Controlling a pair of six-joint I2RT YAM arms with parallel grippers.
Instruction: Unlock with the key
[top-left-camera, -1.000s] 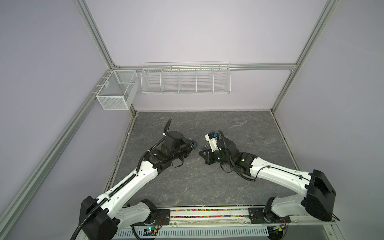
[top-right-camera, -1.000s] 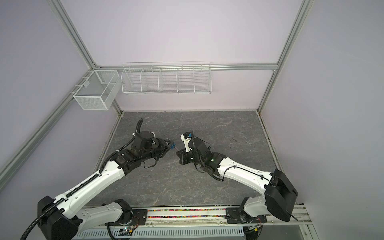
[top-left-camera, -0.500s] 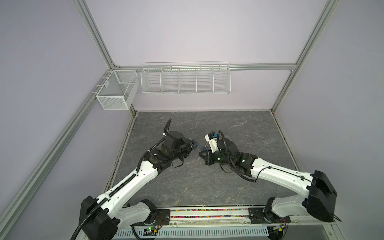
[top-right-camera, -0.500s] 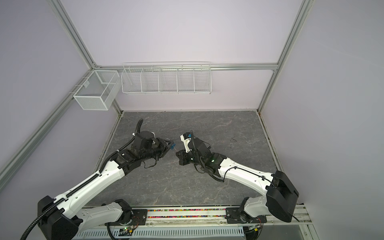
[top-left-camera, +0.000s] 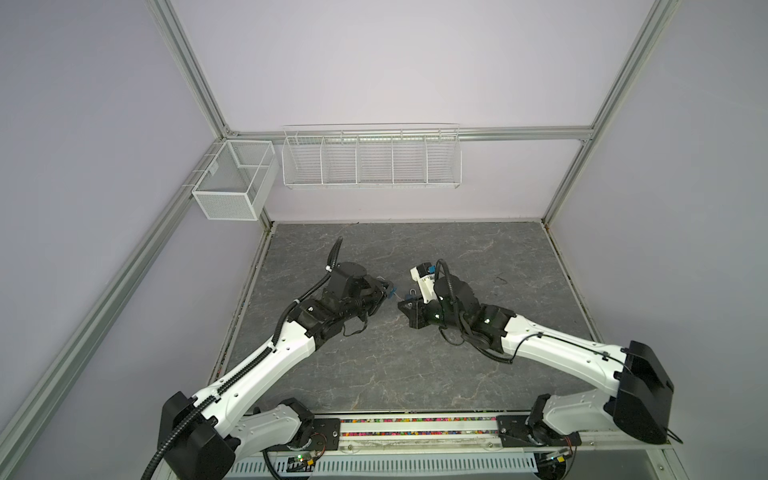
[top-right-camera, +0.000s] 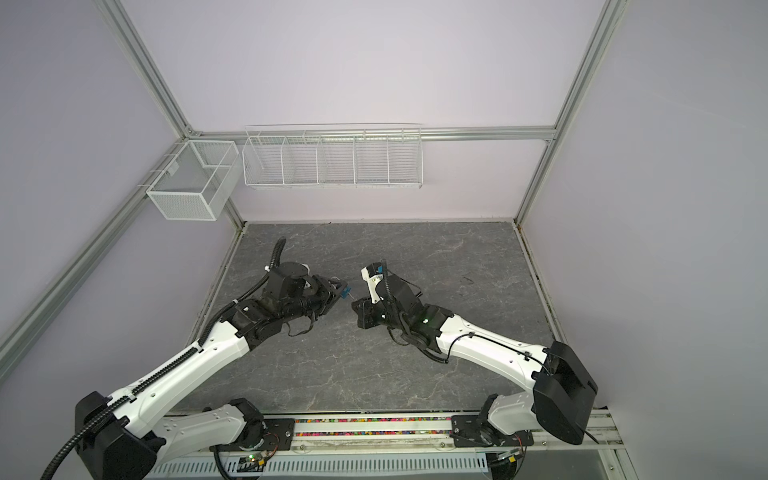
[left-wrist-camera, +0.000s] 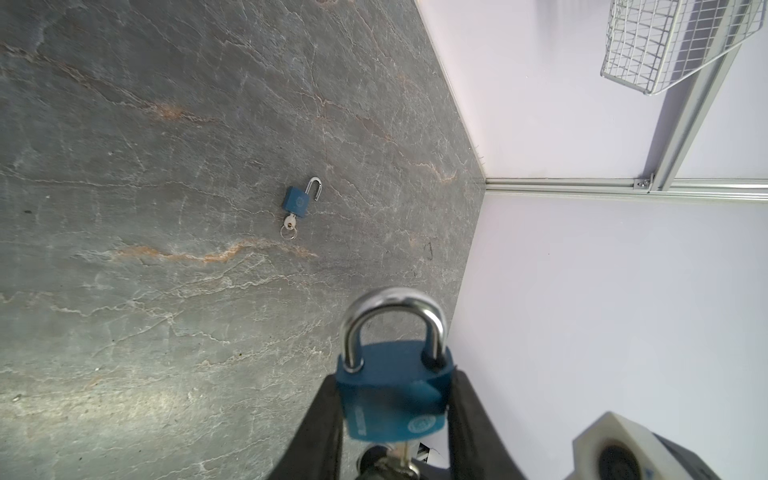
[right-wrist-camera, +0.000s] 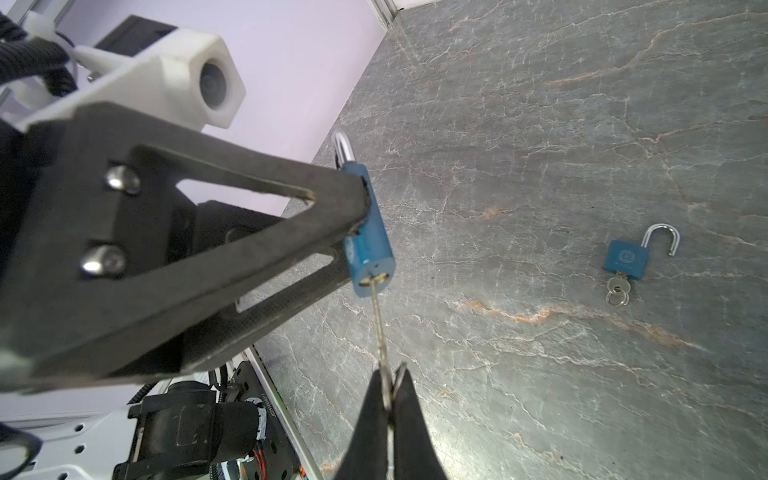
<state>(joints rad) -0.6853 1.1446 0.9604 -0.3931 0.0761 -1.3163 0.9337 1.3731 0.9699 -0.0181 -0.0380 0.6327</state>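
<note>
The left end effector (left-wrist-camera: 392, 392) pinches a blue padlock (right-wrist-camera: 371, 245) between its two flat black fingers, which press on the narrow sides of the smooth, painted, box-shaped body. The shackle (left-wrist-camera: 392, 307), a round bar of shiny steel bent in a U, points away from this end effector, and both its legs sit in the body.

The right end effector (right-wrist-camera: 390, 382) is pressed together on the head of a thin, flat metal key (right-wrist-camera: 379, 324). The blade runs straight out from its fingertips to the bottom face of the blue padlock, and its tip meets the brass keyhole there. How deep it goes in, I cannot tell.

Both end effectors are raised above the desk (right-wrist-camera: 540, 124), a grey surface like stone with pale and rusty veins. A second blue padlock (right-wrist-camera: 627, 259) lies flat on it, well apart from both end effectors. Its shackle is swung open, and a small key with ring (right-wrist-camera: 618, 289) sticks out of its bottom.
</note>
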